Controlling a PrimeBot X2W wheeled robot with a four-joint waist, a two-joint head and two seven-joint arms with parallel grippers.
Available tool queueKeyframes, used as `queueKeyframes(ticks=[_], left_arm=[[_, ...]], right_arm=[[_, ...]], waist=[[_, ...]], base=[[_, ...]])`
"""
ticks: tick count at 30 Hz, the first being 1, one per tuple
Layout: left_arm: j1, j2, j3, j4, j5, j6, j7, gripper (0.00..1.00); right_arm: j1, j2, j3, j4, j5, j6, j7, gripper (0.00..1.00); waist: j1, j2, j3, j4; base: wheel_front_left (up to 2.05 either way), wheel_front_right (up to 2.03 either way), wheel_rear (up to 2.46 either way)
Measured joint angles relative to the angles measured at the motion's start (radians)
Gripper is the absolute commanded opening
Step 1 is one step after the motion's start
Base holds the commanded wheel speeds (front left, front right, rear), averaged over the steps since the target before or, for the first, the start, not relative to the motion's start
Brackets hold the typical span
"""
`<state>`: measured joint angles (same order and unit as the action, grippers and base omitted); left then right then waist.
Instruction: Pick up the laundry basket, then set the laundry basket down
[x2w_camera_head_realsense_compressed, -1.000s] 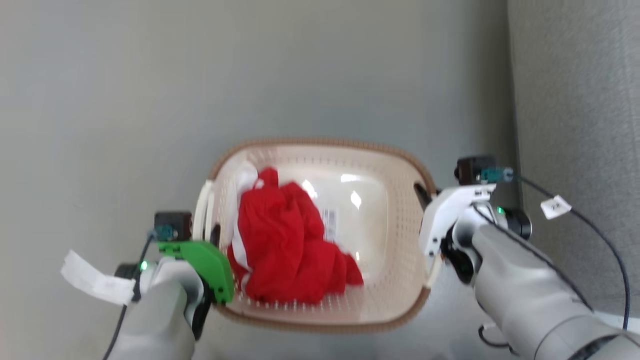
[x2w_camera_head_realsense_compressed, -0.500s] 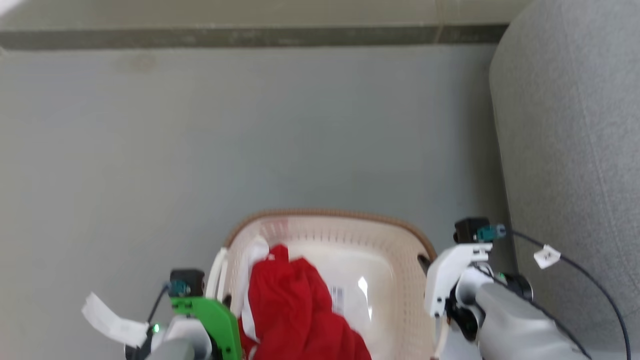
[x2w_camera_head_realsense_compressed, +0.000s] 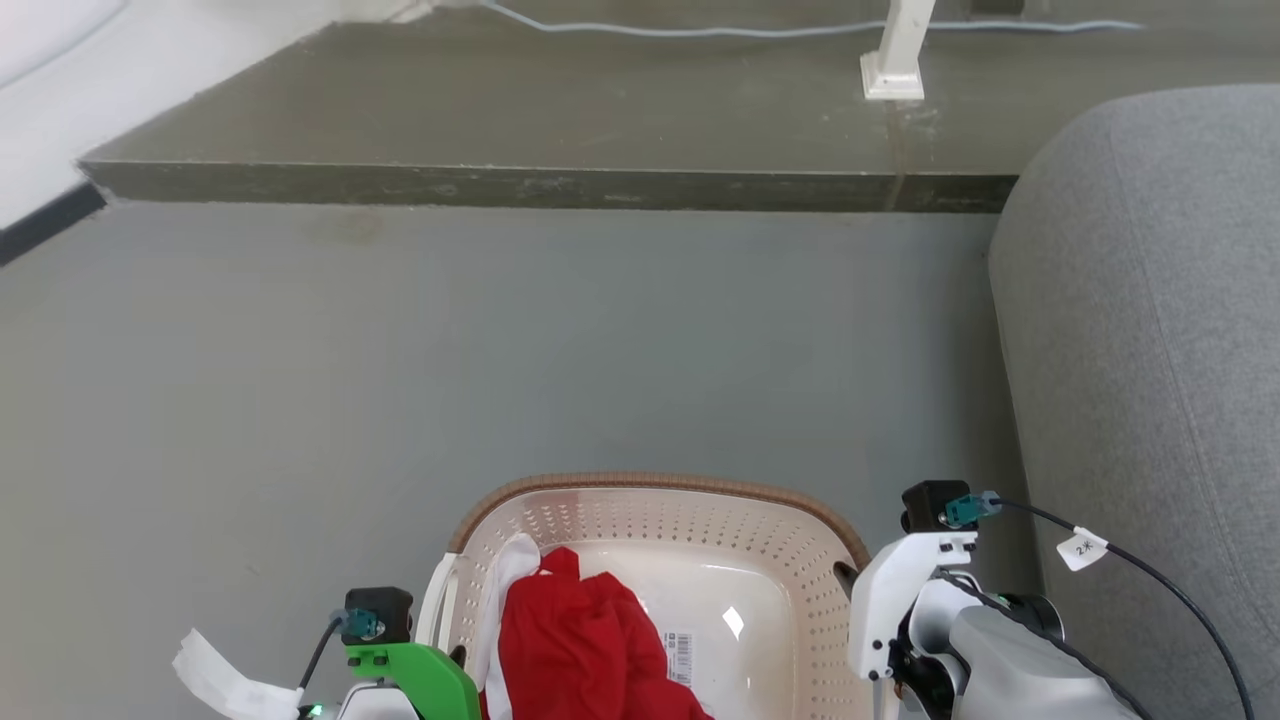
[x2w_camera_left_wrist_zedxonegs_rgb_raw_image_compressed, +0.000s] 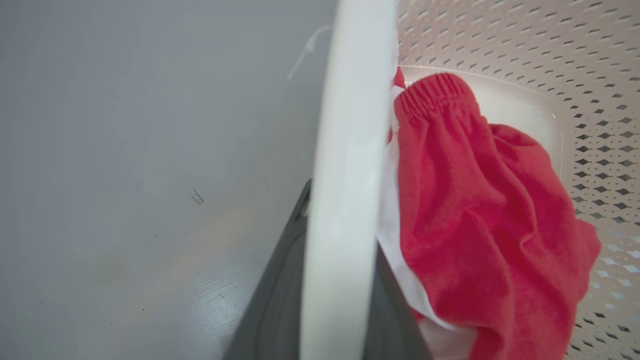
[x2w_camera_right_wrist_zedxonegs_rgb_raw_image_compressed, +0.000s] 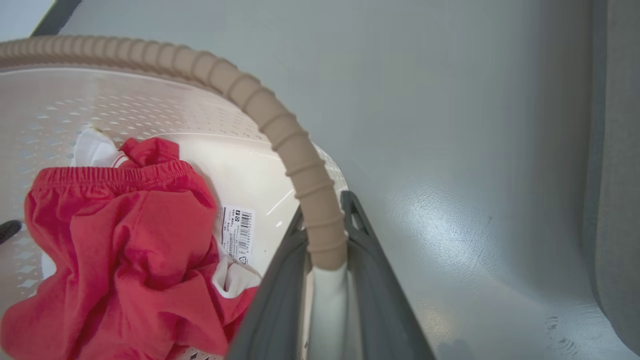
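The laundry basket (x2w_camera_head_realsense_compressed: 660, 483) is between the two grippers; the left gripper (x2w_camera_left_wrist_zedxonegs_rgb_raw_image_compressed: 340, 225) is at its left side and the right gripper (x2w_camera_right_wrist_zedxonegs_rgb_raw_image_compressed: 325, 215) is at its right side. The left gripper's two dark fingers (x2w_camera_left_wrist_zedxonegs_rgb_raw_image_compressed: 275, 310) are closed tight on the left handle (x2w_camera_left_wrist_zedxonegs_rgb_raw_image_compressed: 350, 125), one finger on each side of the white bar; the right gripper's fingers (x2w_camera_right_wrist_zedxonegs_rgb_raw_image_compressed: 280, 300) are squeezed onto the right handle (x2w_camera_right_wrist_zedxonegs_rgb_raw_image_compressed: 325, 310), just where the brown rim (x2w_camera_right_wrist_zedxonegs_rgb_raw_image_compressed: 280, 132) runs down between them. A red cloth (x2w_camera_left_wrist_zedxonegs_rgb_raw_image_compressed: 480, 215) lies inside the basket, just to the right of the left gripper; a white cloth (x2w_camera_head_realsense_compressed: 505, 580) is tucked beside it. A sticker (x2w_camera_right_wrist_zedxonegs_rgb_raw_image_compressed: 237, 235) with black bars is on the basket's bottom, a little to the left of the right gripper's fingers. The grey floor (x2w_camera_head_realsense_compressed: 500, 350) is ahead of both grippers; a grey sofa (x2w_camera_head_realsense_compressed: 1150, 350) stands off to the right of the right gripper. I cannot tell if the basket touches the floor.
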<state>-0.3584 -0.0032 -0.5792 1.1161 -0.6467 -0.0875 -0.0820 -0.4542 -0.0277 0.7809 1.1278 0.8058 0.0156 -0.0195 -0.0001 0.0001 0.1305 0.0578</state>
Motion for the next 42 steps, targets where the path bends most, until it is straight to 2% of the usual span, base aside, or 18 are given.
queueKeyframes(ticks=[15, 42], left_arm=[[0.002, 0.006, -0.036, -0.030, -0.028, 0.036, 0.004, 0.00], [-0.003, 0.015, -0.072, -0.056, -0.081, 0.074, 0.003, 0.00]], right_arm=[[-0.007, -0.007, 0.029, -0.017, 0.022, -0.026, 0.003, 0.00], [-0.053, -0.012, 0.072, -0.028, 0.067, -0.045, 0.002, 0.00]], waist=[[0.0000, 0.0000, 0.002, 0.005], [0.0000, 0.0000, 0.069, -0.008]], base=[[0.00, 0.00, 0.00], [0.00, 0.00, 0.00]])
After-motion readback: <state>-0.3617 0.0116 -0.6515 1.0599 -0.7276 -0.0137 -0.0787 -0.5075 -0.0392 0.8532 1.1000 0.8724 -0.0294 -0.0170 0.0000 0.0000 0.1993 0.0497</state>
